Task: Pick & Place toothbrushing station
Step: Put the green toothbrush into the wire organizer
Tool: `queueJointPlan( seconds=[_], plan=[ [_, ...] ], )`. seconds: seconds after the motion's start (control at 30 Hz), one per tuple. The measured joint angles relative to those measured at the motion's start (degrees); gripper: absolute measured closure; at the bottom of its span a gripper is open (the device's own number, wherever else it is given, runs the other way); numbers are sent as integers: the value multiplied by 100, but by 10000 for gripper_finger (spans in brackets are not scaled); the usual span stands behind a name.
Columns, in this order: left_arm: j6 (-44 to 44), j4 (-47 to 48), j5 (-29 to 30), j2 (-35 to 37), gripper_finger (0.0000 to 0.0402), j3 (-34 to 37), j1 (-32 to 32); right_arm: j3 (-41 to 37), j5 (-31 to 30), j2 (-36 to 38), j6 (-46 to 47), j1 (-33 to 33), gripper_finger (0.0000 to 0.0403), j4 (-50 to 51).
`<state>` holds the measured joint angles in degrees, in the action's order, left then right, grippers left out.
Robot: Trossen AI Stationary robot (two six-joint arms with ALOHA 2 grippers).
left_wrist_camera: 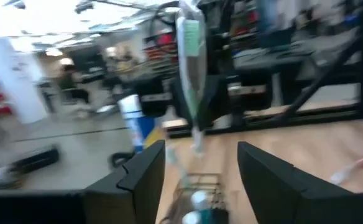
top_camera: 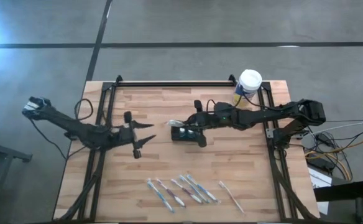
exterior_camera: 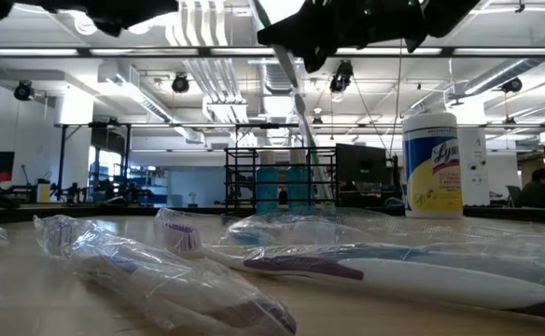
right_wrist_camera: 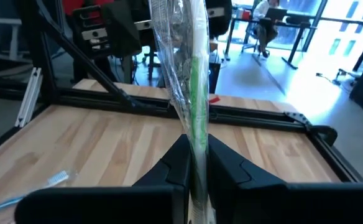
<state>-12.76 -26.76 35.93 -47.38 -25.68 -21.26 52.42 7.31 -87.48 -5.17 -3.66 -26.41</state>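
The black wire-mesh basket stands on its base at the table's middle, with two small teal bottles upright inside it. My right gripper hovers just above the basket, shut on a plastic-wrapped toothbrush with a green handle. In the low view the toothbrush slants down toward the basket. My left gripper is open and empty, left of the basket and facing it; the basket also shows in its wrist view. Several wrapped toothbrushes lie flat near the table's front edge. My right gripper pinches the wrapped toothbrush's handle between its two fingers, through the plastic wrap. The fingers come roughly level from the table's right and lie across the handle. The toothbrush stands nearly upright, slightly tilted, its lower end at the basket; whether it touches, I cannot tell.
A white-lidded, yellow-labelled canister stands at the table's far right corner. Black frame rails run along the far edge and both sides. One wrapped toothbrush lies apart at the front right. Bare wood lies between the basket and the front toothbrushes.
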Motion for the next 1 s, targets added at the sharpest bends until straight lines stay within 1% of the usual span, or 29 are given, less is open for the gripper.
queueJointPlan(
  seconds=[0.03,0.1,0.23,0.37,0.5,0.63,0.7,0.9,1.0],
  plan=[
    [118,26,-314,-40,191,-52,184,0,0,0,-10,-1,377,-7],
    [245,59,-737,-153,181,-141,535,4,0,0,-88,4,376,-9],
    [293,82,-1301,-505,171,-388,1065,28,1,0,-268,10,376,-7],
    [296,65,-1897,-933,173,-782,1369,31,0,-1,-297,10,376,-1],
    [219,67,-2105,-1378,174,-1206,1485,33,-11,-2,-299,13,375,-5],
    [197,47,-2261,-1770,175,-1576,1582,33,-178,-2,-380,13,375,6],
    [243,76,-2512,-1949,176,-1712,1662,33,-196,-2,-475,13,375,6],
    [381,101,-2815,-2283,178,-1905,1906,33,-202,-2,-585,26,375,8],
    [381,76,-2896,-2341,189,-1941,2002,33,-211,-2,-630,39,375,8]
  ],
)
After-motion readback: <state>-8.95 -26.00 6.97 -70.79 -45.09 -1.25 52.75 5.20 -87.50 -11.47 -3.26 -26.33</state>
